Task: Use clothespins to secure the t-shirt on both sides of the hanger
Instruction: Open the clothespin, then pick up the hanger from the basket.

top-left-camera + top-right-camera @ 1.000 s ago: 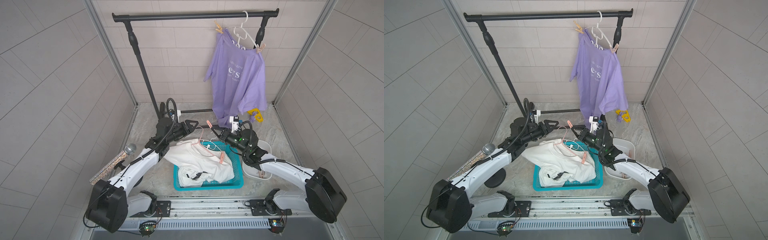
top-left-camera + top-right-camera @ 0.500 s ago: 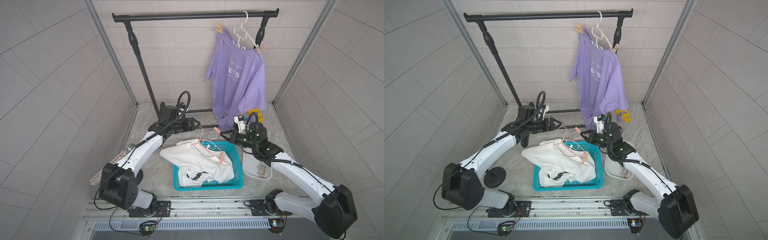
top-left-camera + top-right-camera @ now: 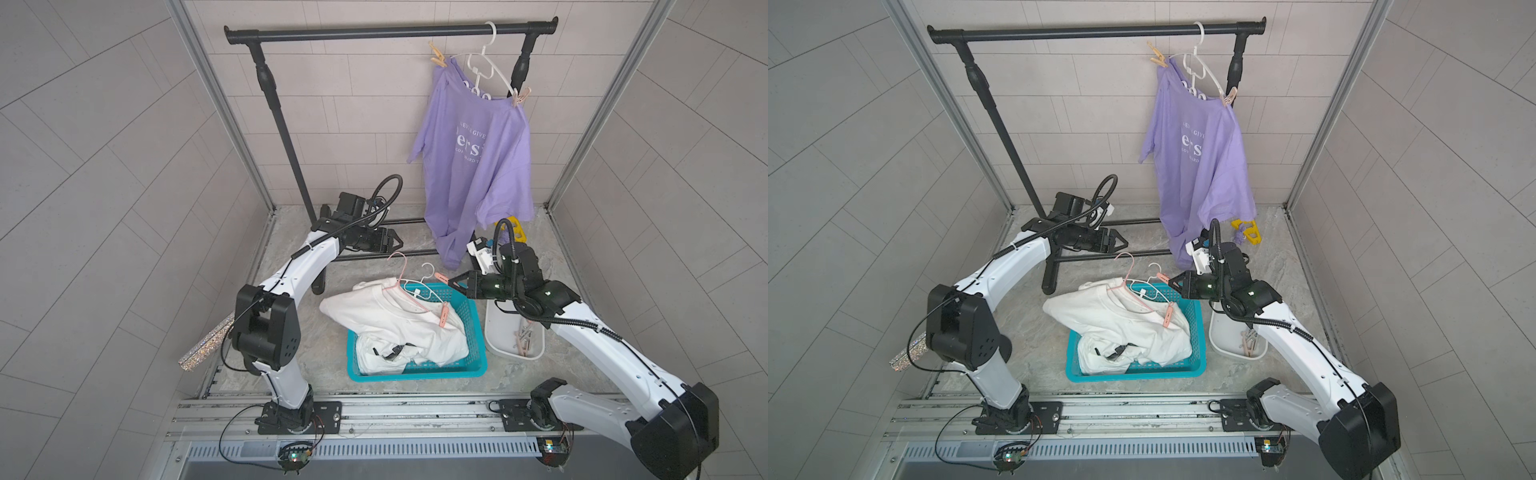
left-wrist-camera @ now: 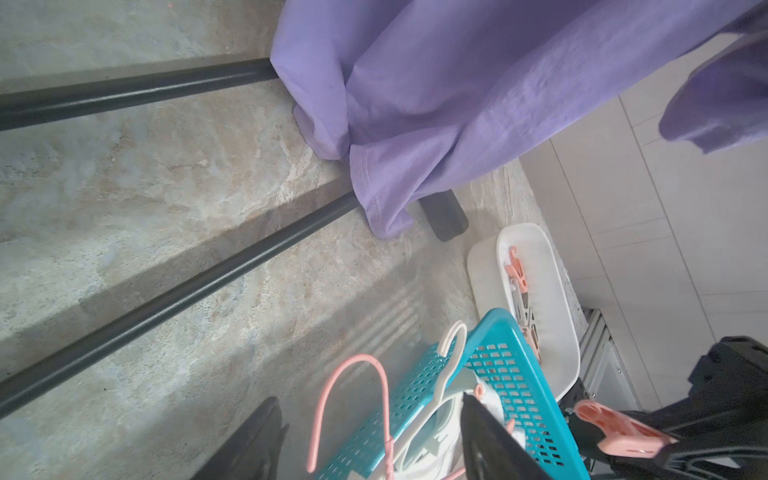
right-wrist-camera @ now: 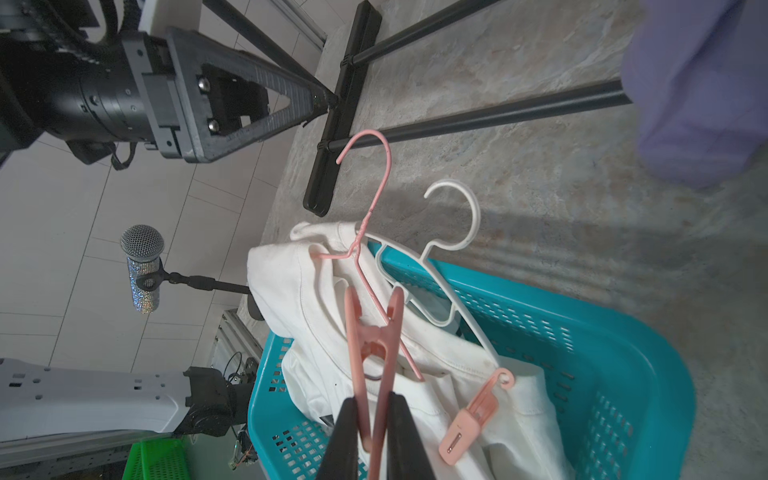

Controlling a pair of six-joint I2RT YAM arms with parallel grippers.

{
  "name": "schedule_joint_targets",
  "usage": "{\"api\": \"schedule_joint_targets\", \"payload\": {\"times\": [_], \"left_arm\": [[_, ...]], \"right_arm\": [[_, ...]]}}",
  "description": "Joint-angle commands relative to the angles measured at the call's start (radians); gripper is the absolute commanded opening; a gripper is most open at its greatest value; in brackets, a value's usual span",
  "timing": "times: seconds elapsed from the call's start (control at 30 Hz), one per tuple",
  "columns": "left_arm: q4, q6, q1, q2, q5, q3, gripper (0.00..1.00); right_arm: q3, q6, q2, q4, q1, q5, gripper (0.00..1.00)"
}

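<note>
Basket (image 3: 415, 371): teal, walls pierced with rows of small slots.
White t-shirt (image 3: 386, 320), in the basket: plain off-white.
Thin hanger (image 5: 379, 190), over the basket's far rim: salmon pink.
Broad hanger (image 5: 477, 216), at the same rim: white.
Clothespin (image 5: 374, 345) in my right claw (image 5: 374, 401): salmon pink; my fingers are black.
Loose clothespin (image 5: 469, 428), on the shirt in the basket: salmon pink.
Tub (image 3: 496, 332), beside the basket on my right arm's side: white.
Tub clothespins (image 4: 521, 297): pink, grey, tan.
Hung t-shirt (image 3: 478, 174), behind the basket: lilac, white lettering.
Shoulder clothespins (image 3: 437, 56): peach-tan.
Rack (image 3: 374, 32), behind the basket: black.
Microphone (image 5: 143, 282), beyond the basket on my left arm's side: silver glitter handle, grey mesh head.
Floor (image 4: 166, 187), under the basket: mottled grey-beige stone.
</note>
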Motion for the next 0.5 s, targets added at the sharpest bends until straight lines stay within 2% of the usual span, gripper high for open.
{"api": "schedule_joint_targets", "payload": {"times": [0.0,0.27,0.47], "left_arm": [[-0.085,0.119,0.008,0.050,0.024,0.081,0.72],[-0.265,0.260,0.012,0.224,0.134,0.267,0.70],[-0.280,0.287,0.012,0.268,0.216,0.267,0.69]], "right_arm": [[0.022,-0.054,-0.027,-0.068,-0.004,0.004,0.00],[0.029,-0.074,-0.032,-0.090,-0.006,0.005,0.00],[0.039,-0.082,-0.019,-0.089,-0.006,-0.007,0.00]]}}
